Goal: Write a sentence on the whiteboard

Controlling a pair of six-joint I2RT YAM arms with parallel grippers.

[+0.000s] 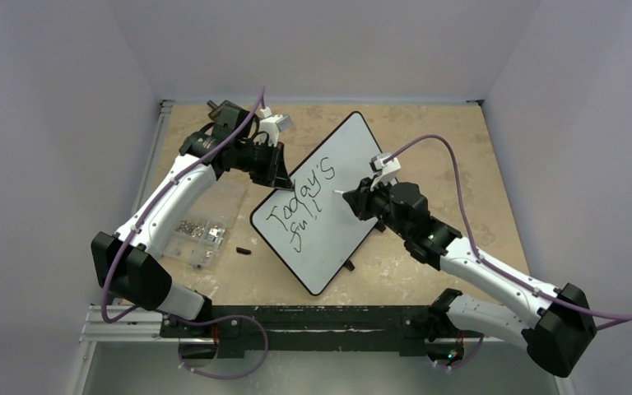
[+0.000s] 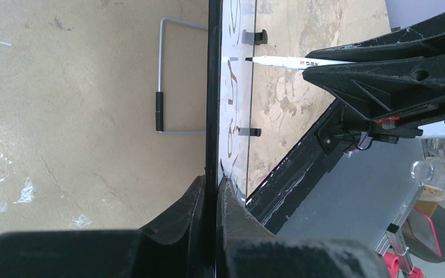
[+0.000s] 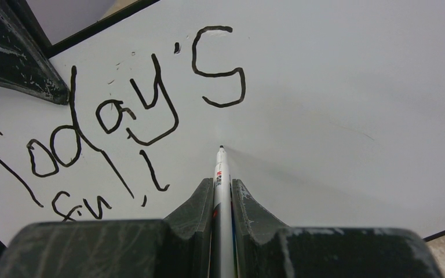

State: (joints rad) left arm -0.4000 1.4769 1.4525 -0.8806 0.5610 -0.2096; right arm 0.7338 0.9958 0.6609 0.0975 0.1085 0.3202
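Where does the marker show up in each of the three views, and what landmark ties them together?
Top external: marker mid-frame, tip toward the whiteboard.
Left wrist: marker upper middle, lying level, tip pointing left at the board.
Right wrist: marker bottom centre, between the right fingers, tip pointing up.
Shared landmark: the whiteboard.

- the sentence (image 3: pixel 116 116): in the right wrist view its second line, starting "ful", drops behind the body of the right gripper (image 3: pixel 222 188).
- the whiteboard (image 2: pixel 213 87) is edge-on in the left wrist view, so its lettering is only a smear there; its rim disappears between the fingers of the left gripper (image 2: pixel 211 188).
- the marker (image 3: pixel 221 171): its rear is buried between the right fingers; whether the tip touches the board cannot be told.
- the clear box of screws (image 1: pixel 202 230) is partly covered by the left arm (image 1: pixel 169 197).
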